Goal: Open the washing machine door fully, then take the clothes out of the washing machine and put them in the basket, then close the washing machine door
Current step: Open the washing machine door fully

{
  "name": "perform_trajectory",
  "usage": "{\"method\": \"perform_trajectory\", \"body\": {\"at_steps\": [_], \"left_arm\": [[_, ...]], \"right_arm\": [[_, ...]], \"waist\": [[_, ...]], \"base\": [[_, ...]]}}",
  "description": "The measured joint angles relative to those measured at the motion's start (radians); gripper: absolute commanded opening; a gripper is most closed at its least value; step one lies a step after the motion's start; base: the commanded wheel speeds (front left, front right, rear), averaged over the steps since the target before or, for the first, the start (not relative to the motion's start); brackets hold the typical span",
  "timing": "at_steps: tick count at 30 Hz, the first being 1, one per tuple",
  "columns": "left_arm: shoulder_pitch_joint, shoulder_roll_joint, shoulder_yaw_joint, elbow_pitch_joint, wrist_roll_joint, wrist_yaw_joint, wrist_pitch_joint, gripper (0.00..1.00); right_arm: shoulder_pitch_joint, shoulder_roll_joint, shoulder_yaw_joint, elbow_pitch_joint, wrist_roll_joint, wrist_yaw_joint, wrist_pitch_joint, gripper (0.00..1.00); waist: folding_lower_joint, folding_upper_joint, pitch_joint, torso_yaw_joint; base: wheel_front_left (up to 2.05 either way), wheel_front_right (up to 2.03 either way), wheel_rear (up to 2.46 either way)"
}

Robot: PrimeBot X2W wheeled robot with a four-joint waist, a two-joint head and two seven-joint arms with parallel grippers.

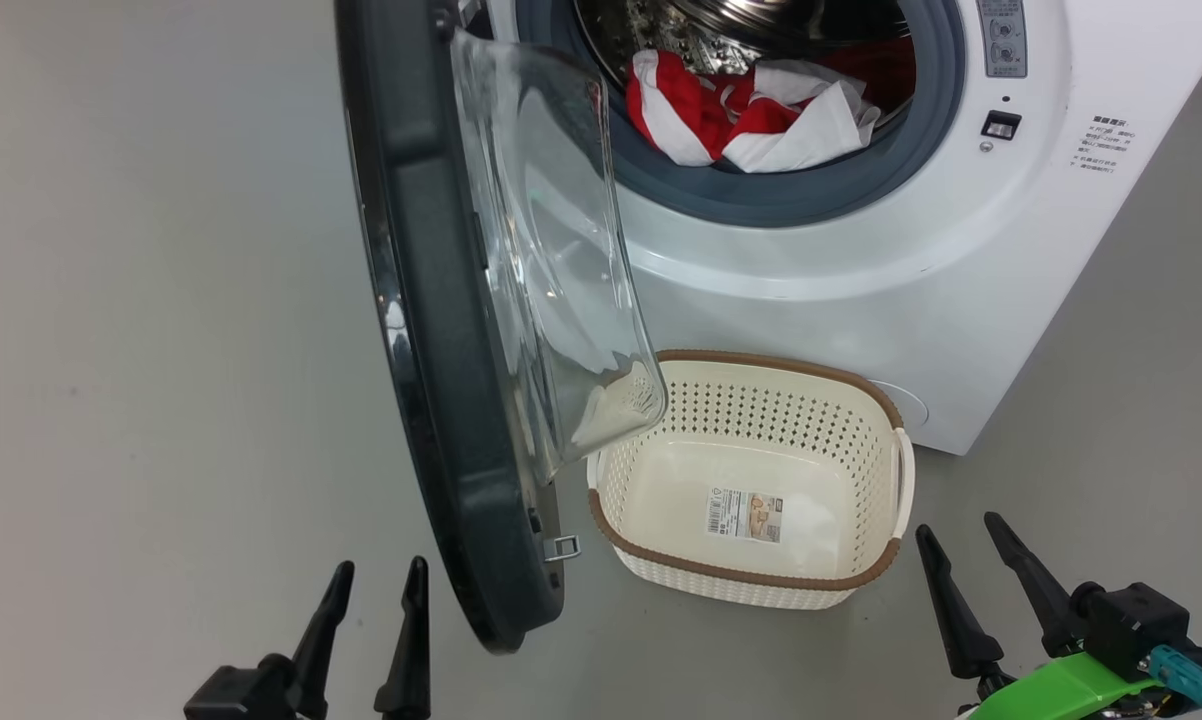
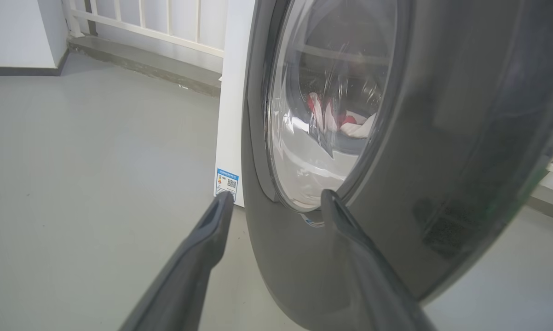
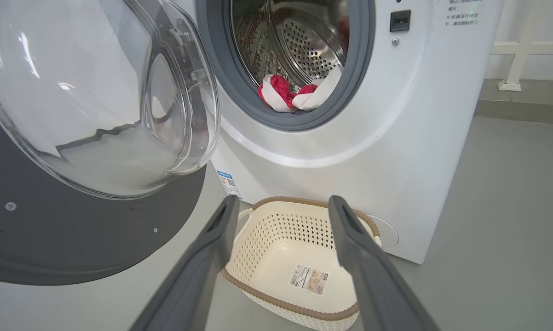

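Note:
The white washing machine [image 1: 861, 290] [image 3: 410, 151] stands ahead with its door [image 1: 441, 330] [image 2: 442, 138] [image 3: 92, 101] swung out toward me, edge-on in the head view. Red and white clothes [image 1: 751, 110] [image 3: 295, 92] lie at the drum's mouth on the grey rubber ring. The cream basket [image 1: 831, 420] [image 3: 276, 230] sits empty on the floor in front of the machine. My left gripper [image 1: 379, 585] [image 2: 276, 202] is open just left of the door's lower rim. Near the basket's right front corner, my right gripper [image 1: 961, 535] [image 3: 281, 207] is open and holds nothing.
Grey floor [image 1: 141, 350] spreads wide to the left of the door and to the right of the machine. A white railing [image 2: 157, 23] and a low step run along the back wall. A blue label [image 2: 227, 182] marks the machine's lower corner.

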Motion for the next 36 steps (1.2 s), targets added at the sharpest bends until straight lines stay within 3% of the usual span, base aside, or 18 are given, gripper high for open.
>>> {"method": "perform_trajectory", "body": {"at_steps": [11, 12, 13, 14, 15, 20, 28, 32, 36], "left_arm": [[0.0, 0.0, 0.003, -0.006, 0.0, 0.0, 0.0, 1.0], [0.0, 0.0, 0.004, -0.006, 0.0, 0.0, 0.0, 0.78], [0.0, 0.0, 0.005, -0.009, 0.0, 0.0, 0.0, 0.42], [0.0, 0.0, 0.007, -0.014, 0.0, 0.0, 0.0, 0.18], [0.0, 0.0, 0.012, -0.021, -0.001, 0.0, 0.0, 0.0], [-0.001, 0.0, 0.053, -0.088, -0.011, 0.003, 0.0, 0.0], [-0.024, 0.0, 0.12, -0.31, -0.075, 0.01, -0.003, 0.0], [-0.052, 0.0, 0.076, -0.428, -0.06, -0.009, -0.007, 0.0], [-0.05, 0.001, -0.039, -0.444, -0.01, -0.038, -0.007, 0.0]], "right_arm": [[0.0, 0.003, -0.007, -0.005, 0.0, 0.0, 0.0, 1.0], [0.0, 0.003, -0.007, -0.005, 0.0, 0.0, 0.0, 1.0], [0.0, 0.003, -0.007, -0.005, 0.0, 0.0, 0.0, 1.0], [0.0, 0.003, -0.007, -0.007, -0.001, 0.0, 0.0, 1.0], [0.0, 0.004, -0.007, -0.008, -0.001, 0.0, 0.0, 1.0], [0.0, 0.005, -0.005, -0.009, -0.001, 0.0, 0.0, 1.0], [0.0, 0.005, 0.0, -0.009, -0.001, 0.0, 0.0, 1.0], [0.0, 0.005, 0.003, -0.009, -0.001, 0.0, 0.0, 1.0], [0.0, 0.005, 0.008, -0.009, -0.001, 0.0, 0.0, 1.0]], "waist": [[0.0, 0.0, 0.002, -0.003], [0.0, 0.0, 0.002, -0.003], [0.0, 0.0, 0.002, -0.004], [0.0, 0.0, 0.002, -0.004], [0.0001, 0.0, 0.003, -0.004], [0.0, 0.0, 0.002, -0.006], [0.0, 0.0, 0.004, -0.009], [0.0, 0.0, 0.007, -0.01], [0.0, 0.0, 0.004, -0.013]], "base": [[0.0, 0.0, 0.0], [0.0, 0.0, 0.0], [0.0, 0.0, 0.0], [0.0, 0.0, 0.0], [0.0, 0.0, 0.0], [0.0, 0.0, 0.0], [0.0, 0.0, 0.0], [0.0, 0.0, 0.0], [0.0, 0.0, 0.0]]}}
